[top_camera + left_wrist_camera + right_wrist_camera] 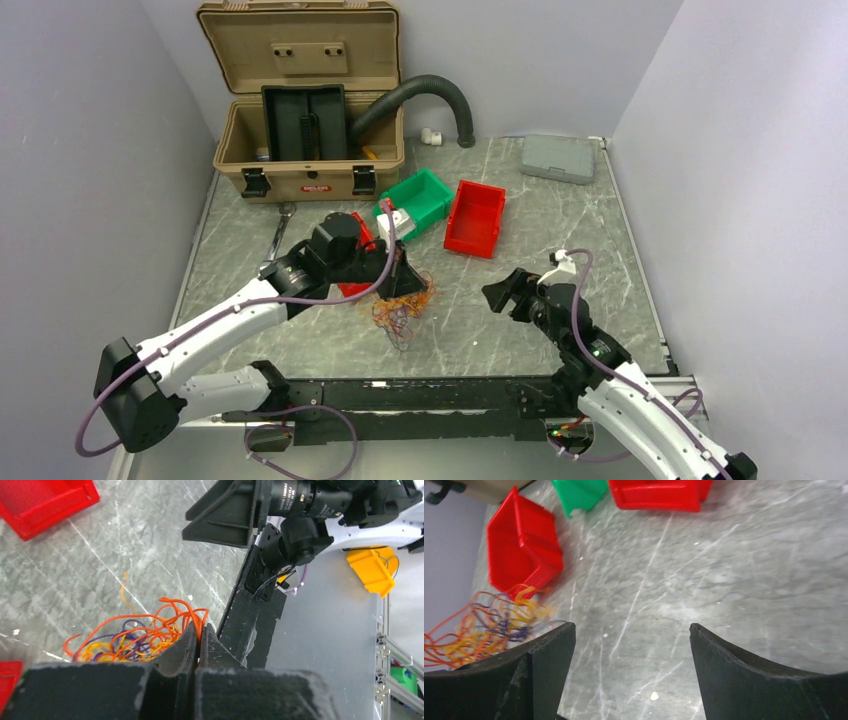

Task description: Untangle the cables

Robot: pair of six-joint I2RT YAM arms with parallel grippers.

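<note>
The cables are a small tangle of thin orange, yellow and purple strands near the table's middle front. My left gripper holds up the tangle's far edge. In the left wrist view the jaws are pressed together at my left gripper with orange strands of the cables pinched between them. My right gripper is open and empty, to the right of the tangle, jaws facing it. In the right wrist view my right gripper frames bare table, and the cables lie at the left edge.
A small red bin lies under the left arm, beside the tangle. A green bin and a red bin stand behind. An open tan toolbox with a black hose is at the back left, a grey case back right.
</note>
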